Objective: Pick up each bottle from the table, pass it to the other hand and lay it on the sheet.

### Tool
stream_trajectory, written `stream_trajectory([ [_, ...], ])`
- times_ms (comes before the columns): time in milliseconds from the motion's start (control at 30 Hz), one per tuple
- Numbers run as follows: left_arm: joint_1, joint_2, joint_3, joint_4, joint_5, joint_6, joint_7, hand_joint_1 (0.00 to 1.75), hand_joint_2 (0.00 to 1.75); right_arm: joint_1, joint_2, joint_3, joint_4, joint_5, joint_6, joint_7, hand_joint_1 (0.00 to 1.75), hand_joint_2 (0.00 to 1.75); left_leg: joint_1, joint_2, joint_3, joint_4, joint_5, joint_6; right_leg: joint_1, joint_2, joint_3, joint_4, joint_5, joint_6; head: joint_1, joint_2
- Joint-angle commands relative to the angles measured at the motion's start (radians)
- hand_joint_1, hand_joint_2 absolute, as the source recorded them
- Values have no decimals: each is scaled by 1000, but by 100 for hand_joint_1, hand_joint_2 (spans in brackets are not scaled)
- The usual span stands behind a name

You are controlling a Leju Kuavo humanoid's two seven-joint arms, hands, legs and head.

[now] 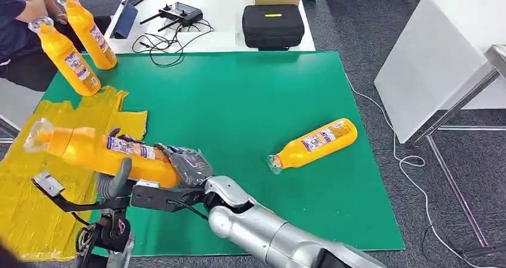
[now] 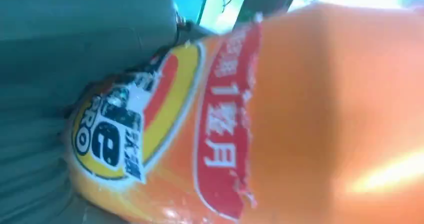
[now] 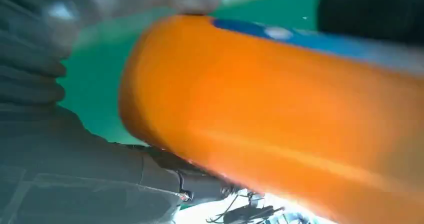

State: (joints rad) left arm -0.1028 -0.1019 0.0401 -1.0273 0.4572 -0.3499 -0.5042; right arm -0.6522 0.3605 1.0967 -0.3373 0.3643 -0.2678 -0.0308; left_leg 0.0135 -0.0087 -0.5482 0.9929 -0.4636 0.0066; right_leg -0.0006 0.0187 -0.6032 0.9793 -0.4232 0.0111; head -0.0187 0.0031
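- Passing: held bottle (image 1: 101, 151), horizontal at 8 o'clock, above the edge of the yellow sheet (image 1: 36, 190).
- My right hand (image 1: 188, 166) grips its base; my left hand (image 1: 116, 181) clasps mid-body.
- Next, I judge: right releases, left lays it.
- Second bottle (image 1: 314, 143) lies at 3 o'clock on the green mat (image 1: 238, 101).

Four orange bottles, one yellow sheet, two robot hands by my count.

I count one bottle (image 1: 104, 151) held across both hands, right hand (image 1: 188, 165) at its base and left hand (image 1: 113, 184) beneath; one lying bottle (image 1: 314, 144) well right of them; two far bottles (image 1: 77, 38) standing beyond; one sheet (image 1: 36, 190) under the left hand.
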Motion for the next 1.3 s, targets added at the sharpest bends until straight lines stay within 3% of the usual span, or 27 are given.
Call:
stream_trajectory([
  [33, -79, 48, 39, 70, -175, 200, -83, 175, 175, -71, -46, -128, 54, -4, -30, -87, 0, 0, 0, -2, 5, -1, -1, 0, 1, -5, 6, -1, -2, 1, 0, 0],
  [233, -79, 94, 105, 85, -370, 425, -165, 175, 175, -75, -105, -296, -15, 9, -60, -165, 0, 0, 1, 0, 5, -1, -2, 1, 1, -2, 5, 0, -1, 1, 0, 0],
  [367, -114, 143, 127, 158, -659, 761, -194, 175, 175, -45, -144, -442, -114, 51, -43, -221, 0, 0, 0, -4, 3, -1, 0, 0, 1, -5, 4, 0, -1, 1, 0, 0],
  [433, -122, 153, 133, 169, -661, 757, -194, 175, 175, -39, -149, -460, -131, 68, -32, -219, 0, 0, 1, -3, 3, -1, 0, 0, 1, -4, 4, -1, -1, 1, 0, 0],
  [500, -167, 188, 136, 311, -842, 1017, -189, 175, 175, -7, -166, -519, -214, 62, -1, -256, 0, 0, 0, -2, 3, -1, 0, 0, 1, -4, 4, -1, -1, 1, 0, 0],
  [533, -199, 186, 290, 366, -1084, 1048, -173, 175, 175, 24, -193, -555, -296, 91, 15, -254, 0, 0, 1, -3, 6, -2, -1, 0, 1, -5, 7, -2, -2, 1, 0, 0],
  [933, -216, 191, 313, 401, -1092, 1048, -194, 175, 175, 39, -215, -565, -335, 99, 27, -250, 0, 0, 0, -4, 5, -1, -1, 1, 1, -6, 6, 0, -2, 1, 0, 0],
  [967, -215, 176, 347, 392, -1148, 1048, -194, 175, 175, 47, -210, -571, -345, 102, 32, -249, 0, 0, 0, -3, 2, -1, 0, 0, 0, -4, 3, 0, -1, 1, 0, 0],
  [1033, -220, 130, 589, 322, -1633, 1048, -102, 175, 175, 112, -260, -612, -473, 122, 59, -260, 0, 0, 0, -2, 3, -1, -1, 1, 1, -3, 4, -1, -1, 1, 0, 0],
  [1100, -235, 132, 669, 340, -1836, 1048, -55, 175, 175, 178, -313, -633, -595, 134, 105, -256, 0, 0, 1, -4, 3, 0, -1, 1, 1, -5, 5, -1, -2, 1, 0, 0],
  [1167, -226, 145, 631, 352, -1970, 1048, 34, 175, 175, 244, -354, -646, -692, 154, 134, -250, 0, 0, 1, -6, 4, -1, -1, 1, 1, -8, 6, -2, -2, 1, 0, 0],
  [1233, -166, 240, 258, 366, -2028, 1048, 337, 175, 175, 316, -376, -652, -775, 185, 154, -244, 0, 0, 1, -7, 5, -2, -1, 1, 1, -8, 8, -3, -3, 1, 0, 0],
  [1300, -180, 257, 190, 463, -2027, 1048, 397, 175, 175, 374, -399, -608, -842, 188, 142, -222, 0, 0, 0, -5, 6, -2, -2, 1, 1, -7, 7, -2, -3, 1, 0, 0],
])
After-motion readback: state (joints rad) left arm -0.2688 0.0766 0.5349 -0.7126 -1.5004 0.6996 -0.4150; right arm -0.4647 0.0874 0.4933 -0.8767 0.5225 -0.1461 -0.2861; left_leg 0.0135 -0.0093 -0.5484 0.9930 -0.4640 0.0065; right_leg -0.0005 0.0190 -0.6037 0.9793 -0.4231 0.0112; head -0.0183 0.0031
